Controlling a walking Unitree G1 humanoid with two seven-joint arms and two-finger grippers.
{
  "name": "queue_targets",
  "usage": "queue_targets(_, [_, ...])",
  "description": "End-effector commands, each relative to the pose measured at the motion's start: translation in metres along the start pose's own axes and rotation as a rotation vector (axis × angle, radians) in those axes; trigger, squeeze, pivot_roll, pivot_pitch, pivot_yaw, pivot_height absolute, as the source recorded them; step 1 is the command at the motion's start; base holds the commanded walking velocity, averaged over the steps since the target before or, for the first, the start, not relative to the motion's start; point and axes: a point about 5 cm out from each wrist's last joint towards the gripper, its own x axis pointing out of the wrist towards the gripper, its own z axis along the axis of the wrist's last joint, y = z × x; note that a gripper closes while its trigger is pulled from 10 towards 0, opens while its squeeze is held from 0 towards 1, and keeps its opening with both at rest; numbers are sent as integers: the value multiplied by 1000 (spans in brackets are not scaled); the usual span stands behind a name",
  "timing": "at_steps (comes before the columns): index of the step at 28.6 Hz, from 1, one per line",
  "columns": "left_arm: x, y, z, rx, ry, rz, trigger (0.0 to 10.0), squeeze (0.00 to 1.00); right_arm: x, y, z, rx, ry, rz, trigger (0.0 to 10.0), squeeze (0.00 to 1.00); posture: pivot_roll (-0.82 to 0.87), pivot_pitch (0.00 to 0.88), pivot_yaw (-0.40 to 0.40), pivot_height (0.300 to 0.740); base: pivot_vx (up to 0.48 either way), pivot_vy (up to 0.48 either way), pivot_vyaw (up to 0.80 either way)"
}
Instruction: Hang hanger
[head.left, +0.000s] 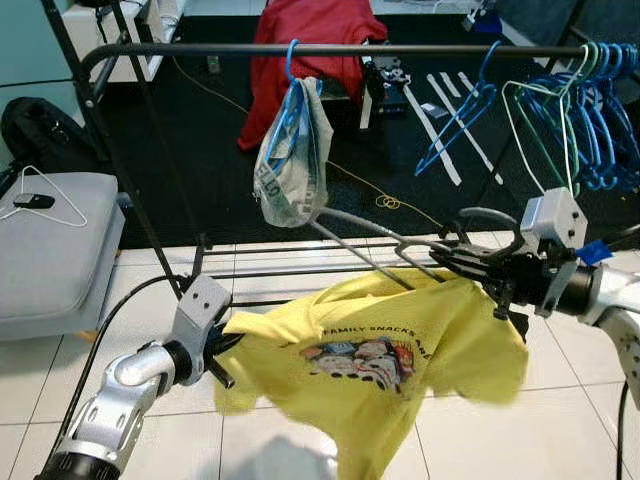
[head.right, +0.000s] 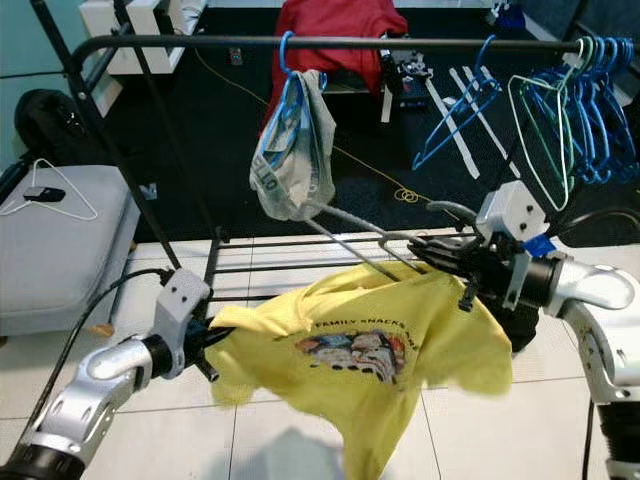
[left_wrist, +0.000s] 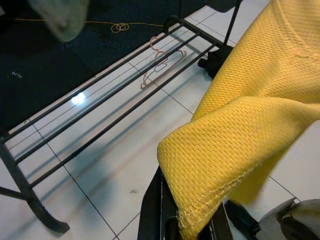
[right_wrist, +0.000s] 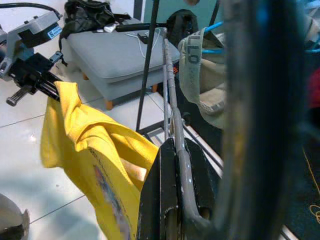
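Left eye view, right end effector (head.left: 452, 259) gripping grey hanger (head.left: 400, 250), yellow shirt (head.left: 385, 360) draped

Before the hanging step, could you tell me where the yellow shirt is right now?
The yellow shirt hangs between both grippers, just in front of the clothes rack and below its rail.

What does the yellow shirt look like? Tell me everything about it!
The yellow shirt is mesh-looking fabric with a cartoon print and the words "FAMILY SNACKS". It hangs crumpled in the air on a grey hanger above the white floor. The left gripper pinches one edge; the right gripper holds the hanger.
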Motion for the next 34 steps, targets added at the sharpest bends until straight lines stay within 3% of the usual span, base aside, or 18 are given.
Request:
queue_targets(1, [0, -9, 3, -28, -27, -42, 0, 0, 1, -4, 1, -37, -18, -69, 10000, 0, -70, 227, -1, 740, 0, 0, 0])
queue_targets(4, [4, -22, 25, -52, -122, -82, 0, 0, 14, -1, -2, -10, -70, -155, 10000, 0, -62, 231, -5, 740, 0, 0, 0])
queue_targets(5, [10, -38, 51, -51, -205, -134, 0, 0, 36, 17, -6, 14, -122, -147, 10000, 0, -54, 234, -9, 740, 0, 0, 0])
queue_targets(8, [14, -49, 69, -51, -257, -170, 0, 0, 53, 32, -6, 33, -161, -114, 10000, 0, -54, 235, -10, 740, 0, 0, 0])
queue_targets(9, [19, -63, 92, -89, -338, -206, 0, 0, 73, 58, -5, -60, -163, -26, 10000, 0, -53, 236, -10, 740, 0, 0, 0])
queue_targets(10, [19, -63, 92, -89, -338, -206, 0, 0, 73, 58, -5, -60, -163, -26, 10000, 0, -53, 236, -10, 740, 0, 0, 0])
queue_targets(11, [18, -78, 117, -236, -458, -283, 0, 0, 84, 53, -2, 24, -248, -227, 10000, 0, -50, 239, -11, 740, 0, 0, 0])
queue_targets(12, [16, -82, 123, -271, -486, -307, 0, 0, 87, 51, -3, 59, -275, -296, 10000, 0, -50, 239, -11, 740, 0, 0, 0])
queue_targets(15, [16, -84, 125, -286, -498, -319, 0, 0, 89, 50, -3, 83, -290, -331, 10000, 0, -50, 239, -11, 740, 0, 0, 0])
queue_targets(19, [10, -102, 126, -275, -480, -437, 0, 0, 99, 56, -4, 89, -313, -297, 10000, 0, -46, 243, -7, 740, 0, 0, 0])
queue_targets(22, [9, -105, 121, -260, -446, -449, 0, 0, 103, 55, -3, 48, -313, -329, 10000, 0, -45, 242, -8, 740, 0, 0, 0])
queue_targets(23, [10, -102, 110, -225, -382, -415, 0, 0, 109, 53, -4, 130, -330, -351, 10000, 0, -44, 243, -10, 740, 0, 0, 0])
queue_targets(24, [11, -95, 100, -190, -325, -354, 0, 0, 110, 46, 1, 42, -323, -422, 10000, 0, -41, 242, -14, 740, 0, 0, 0])
queue_targets(26, [12, -85, 91, -161, -280, -289, 0, 0, 113, 44, 5, 84, -360, -421, 10000, 0, -38, 243, -16, 740, 0, 0, 0])
queue_targets(28, [9, -70, 81, -130, -214, -187, 0, 0, 113, 43, 17, 11, -416, -437, 10000, 0, -38, 242, -20, 740, 0, 0, 0])
queue_targets(29, [8, -63, 73, -118, -167, -135, 0, 0, 115, 45, 19, 76, -437, -400, 10000, 0, -41, 240, -23, 740, 0, 0, 0])
queue_targets(32, [6, -58, 69, -118, -132, -103, 0, 0, 117, 48, 21, 111, -447, -384, 10000, 0, -41, 240, -23, 740, 0, 0, 0])
queue_targets(34, [3, -48, 58, -128, -62, -21, 0, 0, 121, 59, 15, 122, -374, -288, 10000, 0, -46, 237, -24, 740, 0, 0, 0])
